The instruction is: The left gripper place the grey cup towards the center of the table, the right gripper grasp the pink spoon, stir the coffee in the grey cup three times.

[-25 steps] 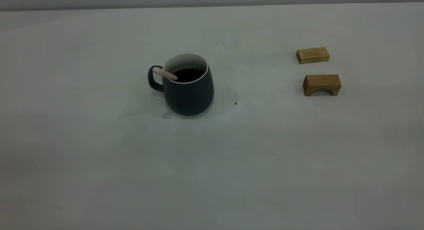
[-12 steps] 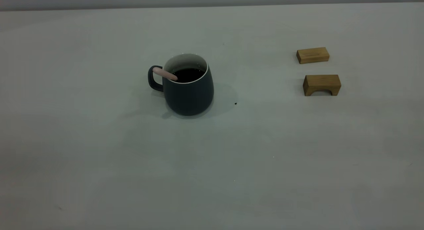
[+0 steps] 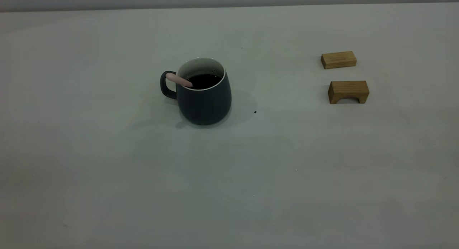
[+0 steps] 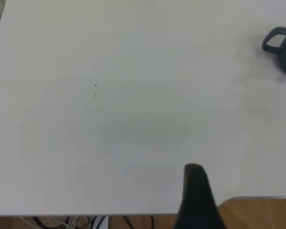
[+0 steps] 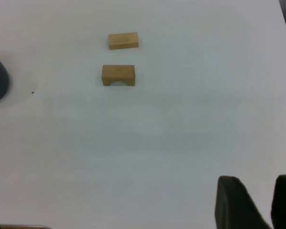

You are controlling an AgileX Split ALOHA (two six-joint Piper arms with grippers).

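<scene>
A pale grey-white table (image 3: 107, 177) fills the scene, its near part bare apart from a few tiny dark specks. Further back, left of the middle and nearer the far edge than the near one, stands the grey cup (image 3: 204, 98), upright, with its loop handle turned toward the left edge. Dark glossy coffee (image 3: 204, 80) sits inside its white interior. The pink spoon (image 3: 178, 79) rests in the cup, its rounded pink handle leaning out over the rim just above the cup's handle; its bowl is hidden in the coffee. Toward the right edge, well apart from the cup, lie two tan wooden blocks: an arched block (image 3: 348, 91) nearer, and a flat block (image 3: 338, 59) just behind it. Neither arm appears in the exterior view. The left gripper (image 4: 196, 198) shows only one black finger in its wrist view, above a table edge, but it is open. The right gripper (image 5: 260, 200) shows two black fingers with a clear gap between them, holding nothing, well apart from the blocks.
</scene>
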